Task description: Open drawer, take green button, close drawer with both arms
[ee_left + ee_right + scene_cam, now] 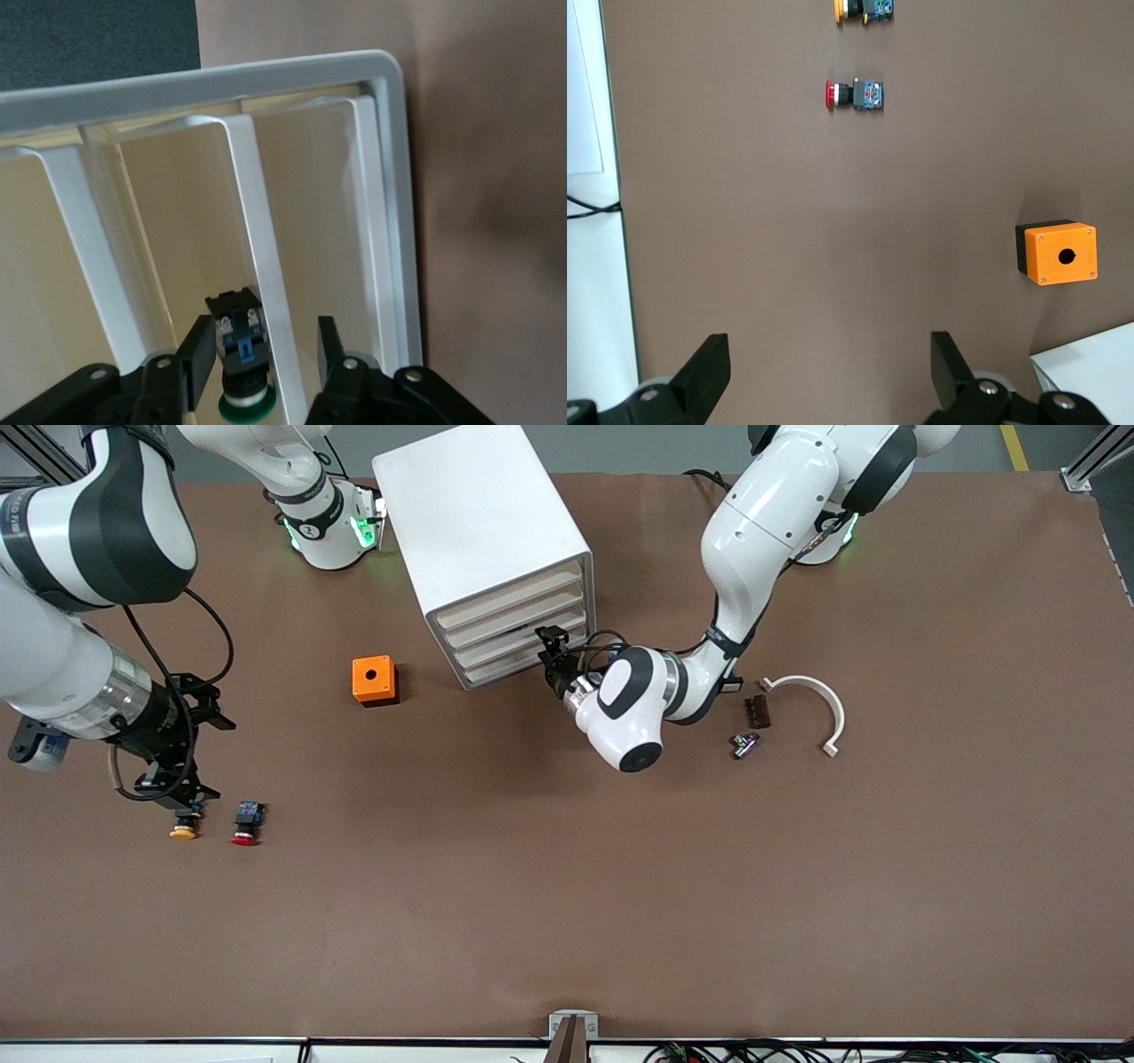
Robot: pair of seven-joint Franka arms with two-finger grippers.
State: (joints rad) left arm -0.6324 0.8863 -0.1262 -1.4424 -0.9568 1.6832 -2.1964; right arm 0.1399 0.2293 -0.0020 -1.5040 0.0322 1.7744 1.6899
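Observation:
The white drawer cabinet (483,540) stands toward the robots' bases, its cream drawers (518,633) facing the front camera. My left gripper (555,654) is at the drawer fronts. In the left wrist view it (264,352) is open. The green-capped button (241,350) lies between its fingers, close against one finger (200,347), with a white strip (266,292) of the cabinet beside it. The button is hidden in the front view. My right gripper (177,784) (828,372) is open and empty high over bare table.
A yellow-capped button (183,830) (864,9) and a red-capped button (245,824) (855,95) lie on the right arm's side. An orange box (374,680) (1060,252) sits beside the cabinet. A white curved piece (815,701), a dark block (756,711) and a small metal part (744,744) lie at the left arm's end.

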